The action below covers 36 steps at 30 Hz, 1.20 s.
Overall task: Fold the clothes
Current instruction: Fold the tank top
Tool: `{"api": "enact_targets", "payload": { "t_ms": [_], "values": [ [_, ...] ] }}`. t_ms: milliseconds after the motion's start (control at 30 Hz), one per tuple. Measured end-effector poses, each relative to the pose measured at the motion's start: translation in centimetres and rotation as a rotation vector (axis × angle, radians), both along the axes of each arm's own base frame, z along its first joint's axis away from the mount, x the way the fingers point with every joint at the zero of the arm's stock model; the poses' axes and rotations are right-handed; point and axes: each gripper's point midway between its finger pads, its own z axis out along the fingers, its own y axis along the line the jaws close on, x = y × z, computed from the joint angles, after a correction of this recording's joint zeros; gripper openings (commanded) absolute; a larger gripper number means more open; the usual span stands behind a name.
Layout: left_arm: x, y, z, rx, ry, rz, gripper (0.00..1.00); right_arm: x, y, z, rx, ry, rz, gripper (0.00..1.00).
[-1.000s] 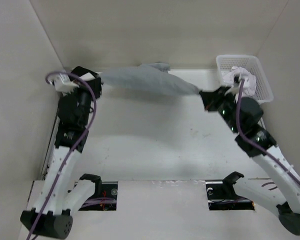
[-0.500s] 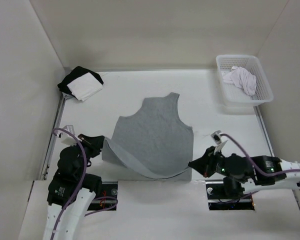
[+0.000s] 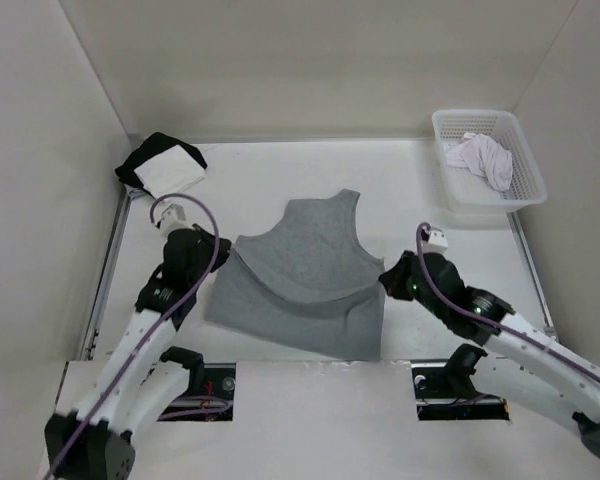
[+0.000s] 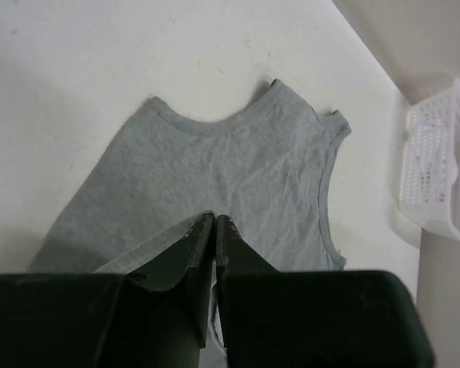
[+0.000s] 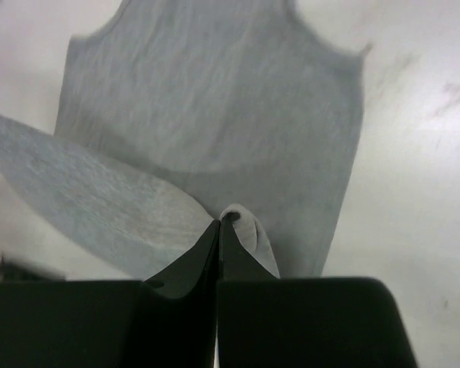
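Near the front of the table, got the left gripper and right gripper each clamped tight on a hem corner of the grey top, hem doubled over its flat body. Further back, just a black-and-white fabric stack far left and a white basket far right.

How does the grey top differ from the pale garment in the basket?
The heather-grey sleeveless knit top is large, spread on the white table; the small white-pinkish garment lies crumpled in the white plastic basket. The left gripper and right gripper pinch the grey top; nothing touches the pale one. Both are soft fabric.
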Motion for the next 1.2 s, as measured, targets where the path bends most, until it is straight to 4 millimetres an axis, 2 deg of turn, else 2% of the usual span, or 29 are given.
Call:
{"api": "enact_targets", "payload": {
  "t_ms": [167, 267, 433, 500, 533, 600, 667, 700, 767, 833, 867, 933, 967, 1000, 1033, 1100, 1133, 1200],
  "values": [
    [8.0, -2.2, -0.7, 0.023, 0.023, 0.012, 0.02, 9.9, -2.5, -0.9, -0.026, 0.012, -0.15, 0.0],
    [13.7, -3.4, 0.6, 0.013, -0.02, 0.026, 0.02, 15.2, -3.9, -0.4, -0.009, 0.005, -0.2, 0.0],
    [21.6, -3.5, 3.4, -0.008, -0.107, 0.071, 0.02, 23.3, -6.0, 2.2, 0.048, -0.061, -0.255, 0.0],
    [24.4, -3.4, 4.1, -0.011, -0.131, 0.087, 0.06, 26.5, -6.8, 2.8, 0.067, -0.076, -0.271, 0.0],
    [25.8, -3.4, 4.2, -0.009, -0.139, 0.093, 0.15, 28.2, -7.3, 2.9, 0.078, -0.082, -0.282, 0.0],
    [28.3, -3.5, 4.0, -0.001, -0.147, 0.094, 0.35, 31.1, -7.9, 2.3, 0.09, -0.078, -0.296, 0.19],
    [30.5, -3.8, 3.1, 0.002, -0.142, 0.077, 0.43, 33.5, -8.3, 1.2, 0.091, -0.06, -0.311, 0.39],
    [30.8, -3.9, 2.3, 0.006, -0.131, 0.071, 0.43, 34.2, -8.3, 0.4, 0.086, -0.049, -0.313, 0.44],
    [29.9, -3.5, -0.3, 0.021, -0.074, 0.067, 0.38, 34.0, -8.2, -1.4, 0.073, -0.01, -0.318, 0.46],
    [26.8, -2.8, -3.0, 0.037, -0.013, 0.07, 0.33, 32.3, -8.0, -3.0, 0.055, 0.018, -0.324, 0.45],
    [24.3, -2.2, -4.6, 0.048, 0.026, 0.074, 0.31, 30.7, -7.7, -3.7, 0.047, 0.029, -0.326, 0.41],
    [18.2, -1.1, -7.0, 0.065, 0.087, 0.089, 0.26, 26.3, -6.7, -4.8, 0.036, 0.046, -0.312, 0.25],
    [15.3, -0.6, -7.6, 0.067, 0.103, 0.097, 0.25, 23.7, -5.7, -5.0, 0.035, 0.049, -0.29, 0.1],
    [13.0, -0.3, -7.8, 0.061, 0.105, 0.103, 0.25, 21.3, -4.5, -4.8, 0.042, 0.038, -0.258, 0.04],
    [11.1, -0.1, -7.7, 0.051, 0.098, 0.105, 0.25, 19.5, -3.3, -4.4, 0.058, 0.019, -0.226, 0.03],
    [8.5, 0.1, -7.5, 0.023, 0.073, 0.102, 0.28, 16.2, -0.8, -3.3, 0.094, -0.029, -0.149, 0.03],
    [7.7, 0.4, -7.5, 0.015, 0.067, 0.105, 0.32, 14.8, 0.2, -2.8, 0.112, -0.053, -0.114, 0.04],
    [6.3, 0.8, -8.4, -0.005, 0.071, 0.108, 0.36, 12.8, 0.9, -2.5, 0.138, -0.082, -0.083, 0.13]
  ]
}}
